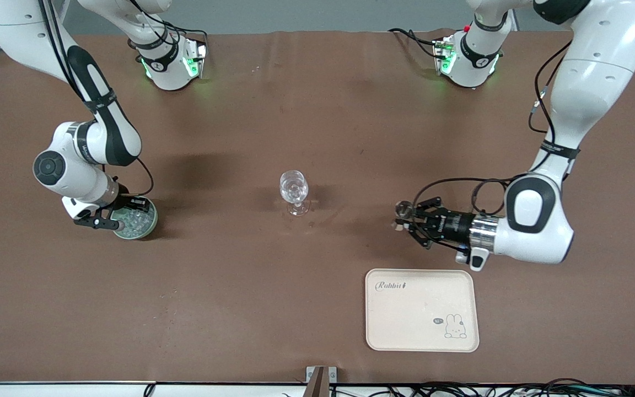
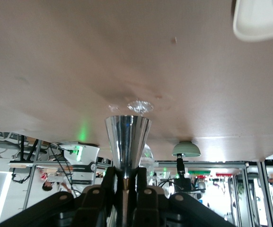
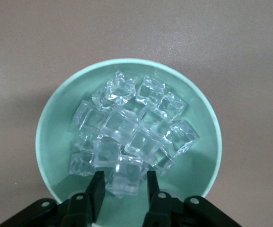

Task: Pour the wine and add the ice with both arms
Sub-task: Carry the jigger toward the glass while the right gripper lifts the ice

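Right claw (image 3: 122, 187) down inside pale green round bowl (image 3: 200, 118), black fingers (image 3: 96, 189) bracketing one clear glassy ice cube (image 3: 126, 175) at edge of heap, about to grip it, prob. picked because it sits apart w/ flat faces to pinch. Rest of ice (image 3: 131, 127) piled in bowl's middle: chunky, see-through, wet-looking, smooth-sided. Bowl matte, thin-rimmed, on brown worktop (image 1: 240, 309) toward right arm's end. Left claw (image 2: 125, 182) clenched on narrow end of shiny steel cone-shaped measuring cup (image 2: 127, 142), cup lying sideways, mouth toward centre, over bare worktop toward left arm's end; held flat, contents not visible. Left arm is moving. Small clear stemmed wine glass (image 1: 294, 190) upright mid-worktop between both claws, well apart from each, reachable by either. Whether liquid in it, can't tell. Cream rounded plastic tray w/ rabbit print (image 1: 422, 309) nearer front camera than left claw, nothing on it.
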Robot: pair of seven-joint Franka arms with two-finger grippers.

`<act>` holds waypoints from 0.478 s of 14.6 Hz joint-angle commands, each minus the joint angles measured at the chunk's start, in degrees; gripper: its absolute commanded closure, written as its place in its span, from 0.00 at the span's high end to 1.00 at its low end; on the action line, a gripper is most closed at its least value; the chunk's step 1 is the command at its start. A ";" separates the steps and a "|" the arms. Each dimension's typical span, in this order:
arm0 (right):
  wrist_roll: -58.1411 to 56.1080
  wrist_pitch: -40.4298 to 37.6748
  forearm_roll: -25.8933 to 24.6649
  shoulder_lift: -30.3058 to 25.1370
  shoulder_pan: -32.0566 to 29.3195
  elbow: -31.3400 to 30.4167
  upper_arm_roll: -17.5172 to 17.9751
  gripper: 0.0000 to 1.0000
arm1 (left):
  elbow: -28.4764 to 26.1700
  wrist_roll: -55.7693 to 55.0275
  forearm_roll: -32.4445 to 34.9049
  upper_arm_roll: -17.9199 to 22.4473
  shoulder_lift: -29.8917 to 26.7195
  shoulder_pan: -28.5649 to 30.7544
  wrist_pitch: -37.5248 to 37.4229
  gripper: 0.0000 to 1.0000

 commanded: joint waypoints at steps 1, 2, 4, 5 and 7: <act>0.81 -0.17 -0.25 -1.29 -0.50 -0.86 0.38 0.40 | -1.29 -5.72 -0.90 0.13 -4.58 -3.36 1.92 0.01; 0.81 -0.25 -0.34 -1.29 -0.50 -0.95 0.38 0.40 | -1.38 -7.48 -0.90 0.13 -5.45 -4.42 2.53 0.01; 0.81 -0.52 -0.25 -1.29 -0.50 -0.95 0.38 0.36 | -1.29 -11.26 -0.20 0.22 -7.30 -6.97 3.41 0.01; 0.90 -0.43 -0.34 -1.29 -0.50 -0.95 0.38 0.21 | -1.29 -12.67 -0.02 0.22 -8.09 -7.85 3.68 0.01; 0.99 -0.34 -0.25 -1.46 -0.59 -0.69 0.38 0.00 | -1.38 -13.38 -0.02 0.22 -9.06 -8.12 3.68 0.01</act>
